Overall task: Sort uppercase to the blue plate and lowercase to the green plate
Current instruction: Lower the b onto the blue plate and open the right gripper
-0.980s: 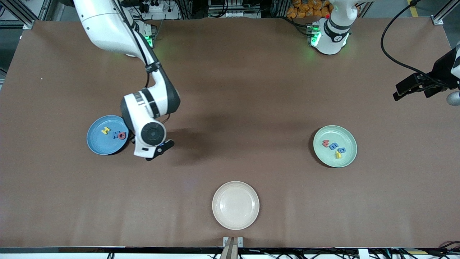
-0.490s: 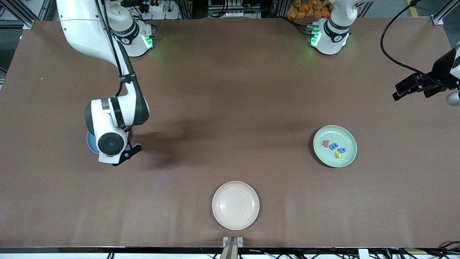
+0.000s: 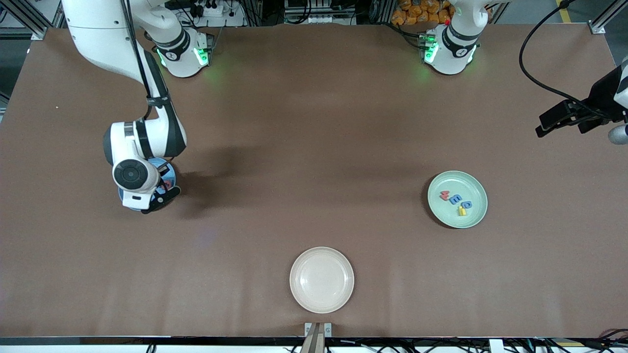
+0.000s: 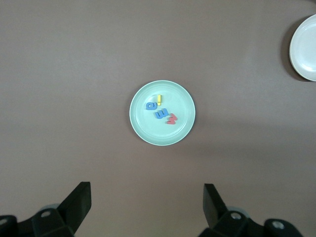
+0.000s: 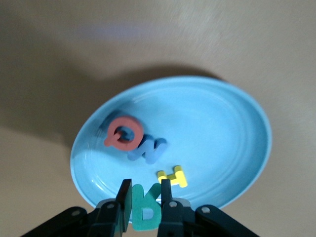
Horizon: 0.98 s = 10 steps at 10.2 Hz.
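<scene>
My right gripper [image 5: 144,190] hangs over the blue plate [image 5: 222,123], shut on a teal-green R [image 5: 145,210]. A red Q [image 5: 123,133], a blue M [image 5: 148,149] and a yellow H [image 5: 173,176] lie in that plate. In the front view the right wrist covers most of the blue plate [image 3: 169,172]. The green plate [image 3: 472,186] holds the lowercase letters: a red m [image 3: 445,195], a blue m [image 3: 456,199], a rounded blue letter [image 3: 467,205] and a yellow one [image 3: 461,211]. My left gripper [image 4: 146,190] waits high above the table, open and empty.
An empty cream plate [image 3: 321,279] sits near the table's front edge, midway between the two arms' ends. The blue plate lies toward the right arm's end, the green plate [image 4: 173,96] toward the left arm's end.
The right arm has swung toward its own end of the table, from beside the blue plate to over it, and now covers the plate. The left arm has not moved.
</scene>
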Available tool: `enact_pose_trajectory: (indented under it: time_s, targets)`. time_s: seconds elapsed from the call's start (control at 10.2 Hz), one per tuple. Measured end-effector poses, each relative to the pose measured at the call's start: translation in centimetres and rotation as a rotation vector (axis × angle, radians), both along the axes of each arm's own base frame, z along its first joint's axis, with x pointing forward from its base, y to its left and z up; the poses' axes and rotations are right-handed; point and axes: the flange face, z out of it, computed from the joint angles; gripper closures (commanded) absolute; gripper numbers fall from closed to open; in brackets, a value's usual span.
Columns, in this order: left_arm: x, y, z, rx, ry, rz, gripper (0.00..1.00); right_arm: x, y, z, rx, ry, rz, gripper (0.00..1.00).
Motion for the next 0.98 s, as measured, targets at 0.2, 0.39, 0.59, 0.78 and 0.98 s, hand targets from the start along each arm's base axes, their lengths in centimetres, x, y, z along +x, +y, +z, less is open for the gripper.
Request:
enact_pose_trajectory:
  time_s: [0.2, 0.39, 0.59, 0.78, 0.98]
  targets:
    - [0.0, 0.0, 0.0, 0.0, 0.0, -0.001, 0.0, -1.3, -1.0, -0.3, 0.024, 0.006, 0.013, 1.0]
    - [0.1, -0.1, -0.1, 0.0, 0.003, -0.001, 0.0, -2.2, -1.8, -1.2, 0.041, -0.013, 0.02, 1.0]
    - [0.1, -0.1, -0.3, 0.0, 0.005, -0.001, 0.0, -2.8, -2.1, -1.8, 0.047, -0.02, 0.023, 0.89]
    - [0.2, -0.1, -0.3, 0.0, 0.006, -0.002, 0.0, -2.8, -2.1, -1.8, 0.047, -0.02, 0.024, 0.72]
    - [0.2, -0.1, -0.3, 0.0, 0.006, -0.002, 0.0, -2.8, -2.1, -1.8, 0.052, -0.021, 0.017, 0.6]
